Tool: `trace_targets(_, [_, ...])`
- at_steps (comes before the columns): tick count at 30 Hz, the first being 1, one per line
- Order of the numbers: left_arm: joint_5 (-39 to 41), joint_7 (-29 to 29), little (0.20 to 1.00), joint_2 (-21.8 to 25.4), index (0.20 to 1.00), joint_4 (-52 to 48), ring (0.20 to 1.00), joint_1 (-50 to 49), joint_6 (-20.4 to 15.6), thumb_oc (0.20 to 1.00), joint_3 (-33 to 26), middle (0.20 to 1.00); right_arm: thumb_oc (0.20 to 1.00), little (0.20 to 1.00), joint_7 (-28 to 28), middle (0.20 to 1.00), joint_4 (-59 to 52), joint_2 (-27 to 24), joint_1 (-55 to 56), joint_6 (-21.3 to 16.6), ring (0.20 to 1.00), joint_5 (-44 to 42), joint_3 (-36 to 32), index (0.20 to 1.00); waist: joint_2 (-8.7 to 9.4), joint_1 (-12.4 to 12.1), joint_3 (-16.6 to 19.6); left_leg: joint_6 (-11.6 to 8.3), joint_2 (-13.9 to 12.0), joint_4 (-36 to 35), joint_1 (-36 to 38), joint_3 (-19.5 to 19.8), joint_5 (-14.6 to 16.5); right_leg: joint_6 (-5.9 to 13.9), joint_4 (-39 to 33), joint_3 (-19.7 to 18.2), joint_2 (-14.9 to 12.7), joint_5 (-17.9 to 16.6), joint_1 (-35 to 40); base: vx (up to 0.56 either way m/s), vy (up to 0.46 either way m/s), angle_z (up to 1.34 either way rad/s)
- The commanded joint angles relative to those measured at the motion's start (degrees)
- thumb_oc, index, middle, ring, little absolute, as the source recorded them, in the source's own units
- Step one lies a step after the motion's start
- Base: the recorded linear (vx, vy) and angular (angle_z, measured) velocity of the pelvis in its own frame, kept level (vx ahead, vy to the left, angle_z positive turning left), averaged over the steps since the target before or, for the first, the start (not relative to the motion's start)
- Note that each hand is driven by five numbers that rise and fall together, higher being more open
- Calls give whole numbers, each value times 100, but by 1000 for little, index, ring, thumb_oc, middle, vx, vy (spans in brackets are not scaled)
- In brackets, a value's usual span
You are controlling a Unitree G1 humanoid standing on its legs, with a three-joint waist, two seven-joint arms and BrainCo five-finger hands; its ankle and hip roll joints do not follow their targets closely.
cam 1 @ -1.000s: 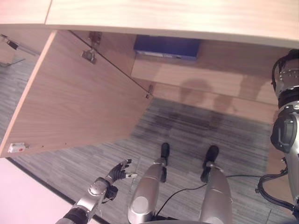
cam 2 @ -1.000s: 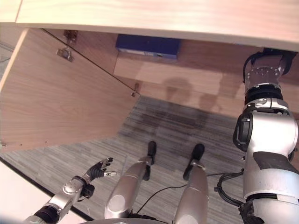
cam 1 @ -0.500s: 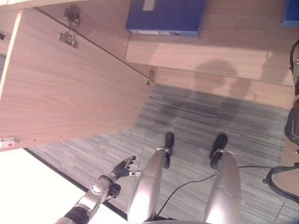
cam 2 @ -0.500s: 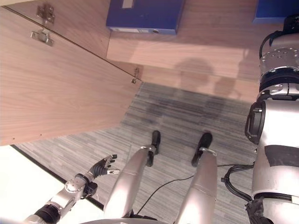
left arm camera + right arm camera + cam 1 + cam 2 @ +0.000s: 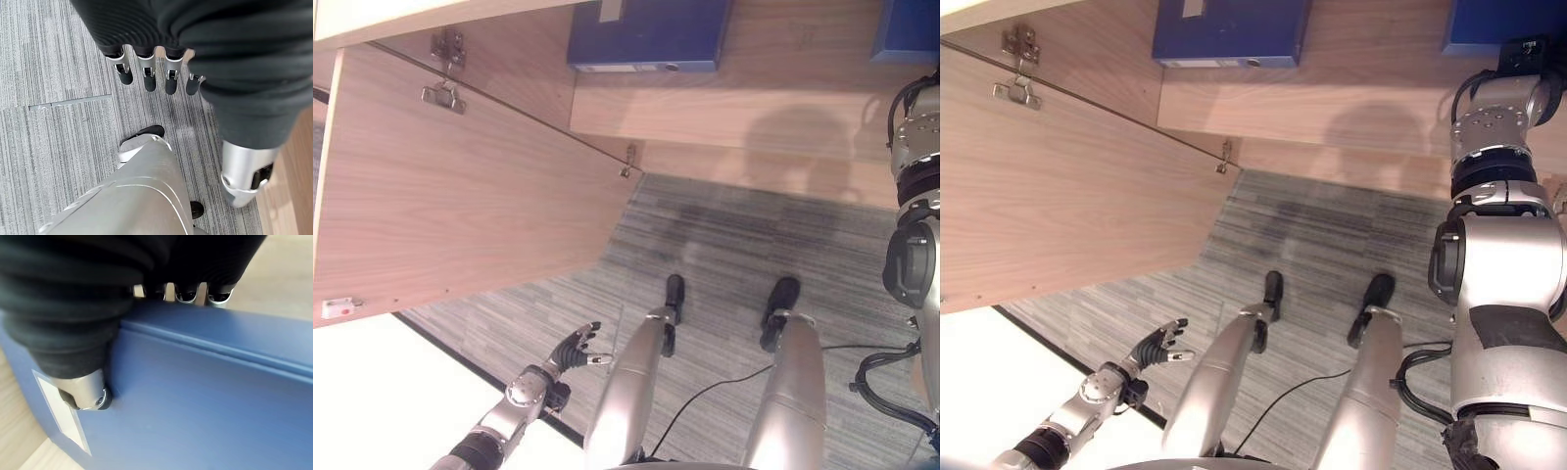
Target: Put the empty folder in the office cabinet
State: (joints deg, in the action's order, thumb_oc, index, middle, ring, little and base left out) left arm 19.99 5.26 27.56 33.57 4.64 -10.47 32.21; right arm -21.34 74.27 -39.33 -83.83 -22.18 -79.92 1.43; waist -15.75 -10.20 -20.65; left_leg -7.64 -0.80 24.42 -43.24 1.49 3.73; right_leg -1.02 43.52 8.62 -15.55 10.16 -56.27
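The right hand [image 5: 93, 357] grips the flat blue plastic folder [image 5: 205, 406] up at the light wooden cabinet shelf [image 5: 1312, 108], while the left hand [image 5: 573, 351] hangs loose and empty above the grey striped carpet [image 5: 734, 245].

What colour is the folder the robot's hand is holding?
The folder in the right hand is dark blue, shown best in the right wrist view.

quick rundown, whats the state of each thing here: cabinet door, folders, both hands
cabinet door: swung open
blue folder on the shelf: lying flat inside the cabinet
second blue folder: gripped by the right hand, by the cabinet's right side
right hand: shut on the second blue folder, fingers over its edge, thumb against its face
left hand: open, holding nothing, low over the carpet
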Motion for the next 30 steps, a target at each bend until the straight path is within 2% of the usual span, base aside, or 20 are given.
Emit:
trace_targets(1, [72,-128,1000,310,1000,96,1000,27,-80,1000,140,1000,200,200,30,200,-243,-223,-254,-199,200,80,151,200,30,40,-25,74,14,-102,243,254,501,791,250,-232,167,1082,682,17,3,6])
trace_targets(2, [83,-136,1000,319,1000,107,1000,25,-74,1000,134,1000,200,200,-11,200,-209,-231,-286,-179,200,110,175,200,43,51,-22,75,12,-146,298,259,491,792,206,-213,177,1084,738,18,7,4])
trace_targets(3, [86,-150,1000,320,1000,127,1000,27,-71,1000,131,1000,344,344,-49,344,-174,-245,-311,-159,344,140,186,344,52,63,-26,70,15,-165,330,262,481,790,175,-207,187,1074,778,12,-6,4])
trace_targets(4, [91,-159,1000,337,1000,124,1000,27,-68,1000,134,1000,529,529,-83,529,-149,-261,-352,-130,529,166,227,529,67,65,-25,63,17,-193,359,262,469,792,136,-195,187,1061,820,6,-1,3])
trace_targets(5, [94,-173,1000,348,1000,145,1000,37,-71,1000,142,1000,796,796,-124,796,-133,-283,-419,-102,796,214,285,796,87,76,-25,56,8,-217,379,266,454,805,115,-187,181,1021,836,0,0,0])
trace_targets(6, [67,-187,1000,369,1000,176,1000,47,-70,1000,156,1000,1000,1000,-169,1000,-103,-342,-499,-11,1000,305,388,1000,156,88,5,49,10,-317,459,278,439,795,22,-163,205,1020,924,0,0,0])
trace_targets(10, [45,-202,1000,417,1000,213,1000,51,-66,1000,178,1000,1000,1000,-264,1000,154,-470,-716,227,1000,396,583,1000,245,99,18,25,-10,-434,547,295,402,804,-81,-128,228,964,1006,0,0,0])
trace_targets(12, [20,-244,1000,474,1000,284,1000,100,-37,1000,225,1000,1000,1000,-389,1000,560,-549,-875,591,1000,516,798,1000,352,114,42,22,-30,-507,616,303,388,787,-196,-103,251,931,1100,-8,-8,2])
trace_targets(16, [-22,-348,1000,491,1000,373,1000,126,-3,1000,233,1000,1000,1000,-536,1000,922,-546,-1023,919,1000,663,984,1000,426,130,36,21,-48,-579,658,300,361,773,-313,-81,270,880,1178,-11,-8,-4])
trace_targets(27, [-85,-644,1000,265,1000,676,1000,90,-19,1000,267,1000,1000,1000,-999,1000,1227,-305,-913,1158,1000,963,1000,1000,492,148,19,35,-40,-776,814,277,279,772,-614,-57,325,743,1395,-13,3,0])
trace_targets(28, [-50,-663,1000,235,1000,682,1000,102,-20,1000,270,1000,1000,1000,-1024,1000,1228,-268,-859,1166,1000,980,975,1000,469,134,-34,50,-51,-804,779,251,112,744,-676,0,326,554,1377,-33,18,-1])
trace_targets(29, [-36,-670,1000,219,1000,674,1000,118,-23,1000,275,1000,1000,1000,-1027,1000,1220,-251,-843,1167,1000,986,971,1000,479,142,4,39,-51,-819,828,277,227,771,-679,-51,345,691,1433,-115,28,-3])
trace_targets(30, [-35,-671,1000,221,1000,674,1000,108,-25,1000,279,1000,1000,1000,-1032,1000,1211,-246,-825,1164,1000,988,963,1000,466,131,-39,50,-60,-817,788,248,104,745,-703,7,331,545,1400,95,-19,-2])
